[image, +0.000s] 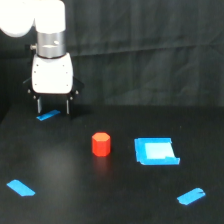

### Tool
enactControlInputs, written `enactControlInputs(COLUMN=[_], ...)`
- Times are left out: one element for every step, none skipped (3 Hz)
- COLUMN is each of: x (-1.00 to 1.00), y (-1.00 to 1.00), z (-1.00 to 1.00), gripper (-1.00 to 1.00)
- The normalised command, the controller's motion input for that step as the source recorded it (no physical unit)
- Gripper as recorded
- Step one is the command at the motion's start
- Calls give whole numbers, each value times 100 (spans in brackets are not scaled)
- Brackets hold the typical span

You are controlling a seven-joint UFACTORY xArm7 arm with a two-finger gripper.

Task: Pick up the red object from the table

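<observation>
Red object [101, 144] upright on the surface [60, 170], beside blue square piece [156, 151]; gripper [53, 106] apparently parted, empty, well apart.

Matte black table [75, 200], wide and flat. Red object [101, 144] upright near centre. Blue square piece [156, 151] just beside it at 3 o'clock, not touching. Blue tape strips at 8 o'clock [21, 188], 4 o'clock [191, 196] and 11 o'clock [48, 116], well apart.
</observation>
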Motion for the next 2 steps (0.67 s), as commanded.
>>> enactControlInputs(x=[95,87], y=[-80,-94], z=[-56,-25], gripper=[100,100])
